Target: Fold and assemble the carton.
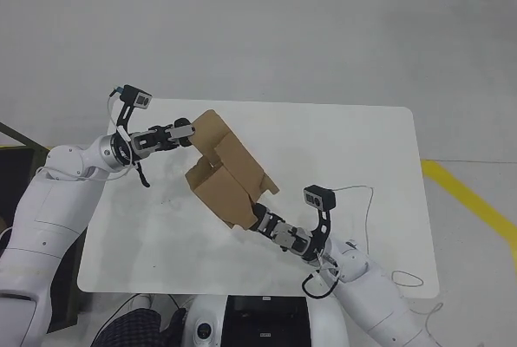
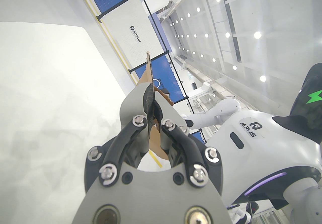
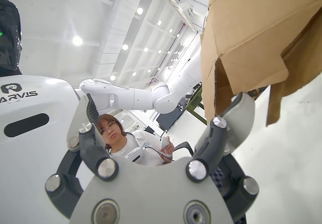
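Carton [image 1: 228, 173] hangs tilted over the worktop [image 1: 363, 156], one flap edge pinched in the left tool [image 1: 182, 130], likely to steady it while the right tool [image 1: 257, 215], spread wide at the opposite lower corner, sits ready to fold a loose flap.

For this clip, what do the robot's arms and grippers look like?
Both arms have smooth white shells ending in black-and-silver wrists, each carrying a small black camera with a thin cable. The left gripper and right gripper have pale grey fingers with black textured pads, black linkages and silver bolts.
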`<action>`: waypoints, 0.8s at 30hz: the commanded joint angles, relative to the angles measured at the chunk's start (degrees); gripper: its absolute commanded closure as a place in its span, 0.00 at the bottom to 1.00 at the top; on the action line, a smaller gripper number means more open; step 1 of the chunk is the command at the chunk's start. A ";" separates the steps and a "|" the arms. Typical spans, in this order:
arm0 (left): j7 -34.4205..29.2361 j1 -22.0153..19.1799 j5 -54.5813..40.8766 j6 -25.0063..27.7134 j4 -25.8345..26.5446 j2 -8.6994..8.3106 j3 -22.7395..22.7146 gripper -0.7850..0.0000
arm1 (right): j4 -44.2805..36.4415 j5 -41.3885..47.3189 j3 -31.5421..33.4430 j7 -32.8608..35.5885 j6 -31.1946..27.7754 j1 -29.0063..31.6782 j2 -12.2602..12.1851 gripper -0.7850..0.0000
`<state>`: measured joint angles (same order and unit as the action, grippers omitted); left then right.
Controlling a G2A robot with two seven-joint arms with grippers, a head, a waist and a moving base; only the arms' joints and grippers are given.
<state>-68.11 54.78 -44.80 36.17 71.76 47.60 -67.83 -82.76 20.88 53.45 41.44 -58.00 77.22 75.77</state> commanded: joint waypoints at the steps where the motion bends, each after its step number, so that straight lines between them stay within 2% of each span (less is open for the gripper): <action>1: 0.00 0.00 0.00 0.00 0.00 0.00 0.00 1.00 | 0.57 -1.55 -0.10 -1.30 0.00 0.03 0.19 0.21; 2: 0.00 0.00 0.00 0.00 0.00 0.00 0.00 1.00 | 0.88 -2.00 -0.27 -2.08 0.00 0.05 0.31 0.29; 3: 0.00 0.00 0.00 0.00 0.00 0.00 0.00 1.00 | 1.12 -2.43 -0.46 -2.71 0.00 -0.01 0.41 0.26; 5: 0.00 0.00 0.00 0.00 0.00 0.00 0.00 1.00 | 1.47 -2.97 -0.99 -3.53 0.00 -0.16 0.56 0.13; 9: 0.00 0.00 0.00 0.00 0.00 0.00 0.00 1.00 | 1.85 -3.46 -2.01 -4.42 0.00 -0.43 0.74 0.21; 10: 0.00 0.00 0.00 0.00 0.00 0.00 0.00 1.00 | 1.88 -3.40 -2.24 -4.58 0.00 -0.48 0.77 0.28; 13: 0.00 0.00 0.00 0.00 0.00 0.00 0.00 1.00 | 2.13 -3.74 -2.77 -4.99 0.09 -0.70 0.83 0.34; 14: 0.00 0.00 0.00 0.00 0.00 0.00 0.00 1.00 | 2.22 -3.99 -2.93 -5.14 0.24 -0.79 0.84 0.46; 15: 0.00 0.00 0.00 0.00 0.00 0.00 0.00 1.00 | 2.27 -4.18 -3.09 -5.35 0.40 -0.85 0.87 0.51; 19: 0.00 0.00 0.00 0.00 0.00 0.00 0.00 1.00 | 2.66 -5.40 -3.28 -6.53 1.52 -0.96 0.89 0.58; 23: 0.00 0.00 0.00 0.00 0.00 0.00 0.00 1.00 | 2.70 -7.56 -3.02 -8.36 3.28 -0.90 0.88 0.83; 24: 0.00 0.00 0.00 0.00 0.00 0.00 0.00 1.00 | 2.63 -8.30 -2.92 -8.83 3.74 -0.86 0.87 0.85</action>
<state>-68.11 54.78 -44.80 36.17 71.76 47.60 -67.83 -80.05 13.28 50.43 33.06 -54.70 76.32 76.65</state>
